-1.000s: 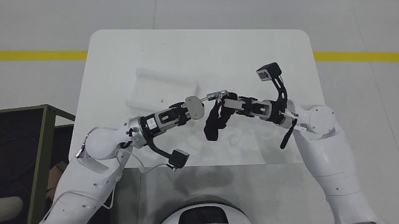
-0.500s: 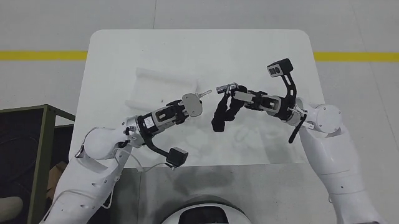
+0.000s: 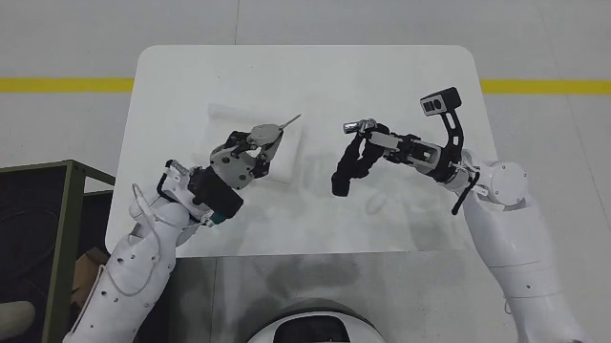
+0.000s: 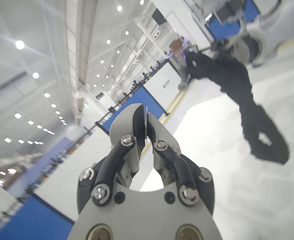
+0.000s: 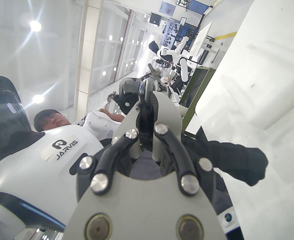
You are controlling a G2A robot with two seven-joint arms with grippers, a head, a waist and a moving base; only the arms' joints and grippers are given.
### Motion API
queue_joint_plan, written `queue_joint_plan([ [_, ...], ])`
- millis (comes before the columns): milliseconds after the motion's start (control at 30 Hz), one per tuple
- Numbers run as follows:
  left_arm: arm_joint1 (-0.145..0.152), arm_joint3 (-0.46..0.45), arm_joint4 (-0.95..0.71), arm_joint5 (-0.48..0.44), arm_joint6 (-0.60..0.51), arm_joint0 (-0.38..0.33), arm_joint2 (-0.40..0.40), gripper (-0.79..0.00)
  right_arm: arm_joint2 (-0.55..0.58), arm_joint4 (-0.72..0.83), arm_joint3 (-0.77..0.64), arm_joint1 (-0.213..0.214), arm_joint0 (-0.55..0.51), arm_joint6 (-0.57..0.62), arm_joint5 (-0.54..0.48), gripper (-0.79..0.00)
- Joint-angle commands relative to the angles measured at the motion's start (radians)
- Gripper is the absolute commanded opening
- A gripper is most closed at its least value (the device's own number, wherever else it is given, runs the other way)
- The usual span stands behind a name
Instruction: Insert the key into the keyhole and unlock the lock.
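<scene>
My left gripper (image 3: 268,138) is shut on the small metal key (image 3: 287,121), whose blade points away over the white tray (image 3: 224,123). In the left wrist view the key (image 4: 146,122) shows as a thin edge pinched between the fingers of that gripper (image 4: 146,116). My right gripper (image 3: 370,134) is held above the table's middle, shut on the lock (image 3: 357,126), with a black strap (image 3: 345,171) hanging from it. The lock (image 5: 134,86) sits just past the right fingertips (image 5: 162,98). A clear gap separates key and lock.
The white table (image 3: 410,75) has open surface at the back and right. The shallow tray lies left of centre, under the left gripper. A dark green-framed cabinet (image 3: 43,233) stands beside the table's left edge.
The two grippers have drawn apart. The left one swung left and back over the tray with the key; the right one moved right with the lock and strap.
</scene>
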Motion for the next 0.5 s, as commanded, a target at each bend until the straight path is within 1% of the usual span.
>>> queue_joint_plan([
  [0, 0.0, -0.001, -0.008, 0.012, 0.002, 0.0, 0.0, -0.785, 0.0, -0.001, 0.0, 0.0, 0.0, 0.0, 0.0, -0.785],
  [133, 0.0, -0.001, -0.008, 0.012, 0.002, 0.0, 0.0, -0.785, -0.003, -0.003, -0.01, 0.0, -0.012, -0.015, 0.006, -0.785],
  [167, -0.002, 0.0, -0.044, 0.009, -0.009, 0.006, 0.001, -0.785, -0.004, -0.007, -0.025, 0.0, -0.02, -0.026, 0.009, -0.785],
  [233, -0.007, -0.005, -0.223, -0.067, -0.087, 0.002, -0.002, -0.785, -0.002, -0.033, -0.046, 0.001, -0.024, -0.036, 0.008, -0.785],
  [300, -0.009, -0.013, -0.458, -0.181, -0.222, -0.006, -0.015, -0.785, -0.002, -0.054, -0.063, 0.003, -0.027, -0.043, 0.005, -0.785],
  [367, -0.007, -0.026, -0.662, -0.261, -0.399, -0.018, -0.036, -0.785, -0.001, -0.06, -0.075, 0.003, -0.03, -0.051, 0.004, -0.785],
  [400, -0.005, -0.027, -0.788, -0.295, -0.502, -0.017, -0.036, -0.785, -0.001, -0.062, -0.08, 0.004, -0.03, -0.054, 0.003, -0.785],
  [467, 0.0, -0.044, -1.041, -0.315, -0.684, -0.035, -0.05, -0.785, -0.001, -0.06, -0.087, 0.004, -0.032, -0.06, 0.003, -0.785],
])
